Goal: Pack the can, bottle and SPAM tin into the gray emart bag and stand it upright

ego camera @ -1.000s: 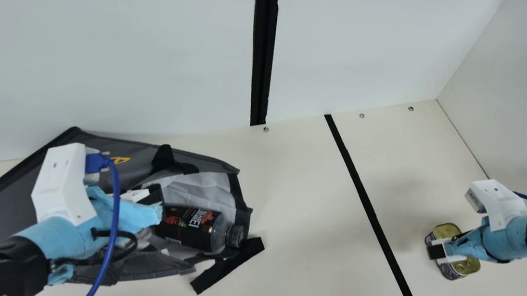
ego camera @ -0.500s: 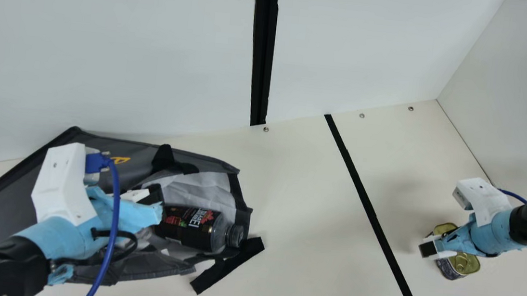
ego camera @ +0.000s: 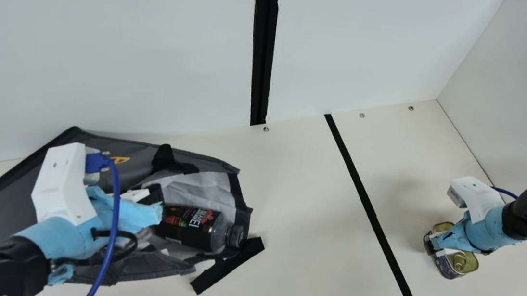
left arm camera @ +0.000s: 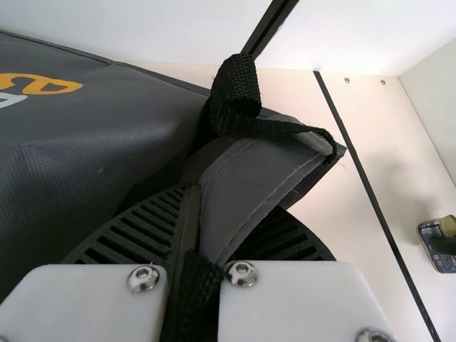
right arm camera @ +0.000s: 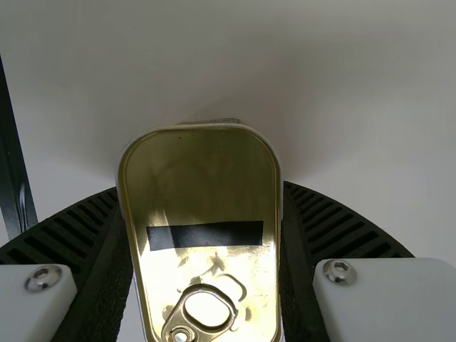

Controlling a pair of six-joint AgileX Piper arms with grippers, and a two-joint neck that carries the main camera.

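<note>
gray at the left: pinching the mouth edge of the emart bag [ego camera: 13, 187] with the left gripper [ego camera: 155, 195]. inside that open mouth, see the bottle [ego camera: 193, 227] on its side, cap outward. across the black strip [ego camera: 377, 222], clamping both long sides of the spam tin [ego camera: 462, 264], gold lid up, with the right gripper [ego camera: 437, 249].

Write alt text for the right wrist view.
The right gripper holds the SPAM tin between its ribbed fingers, the gold lid facing the camera, with a pull ring and dark strip. Beyond are pale table and a black line.
</note>
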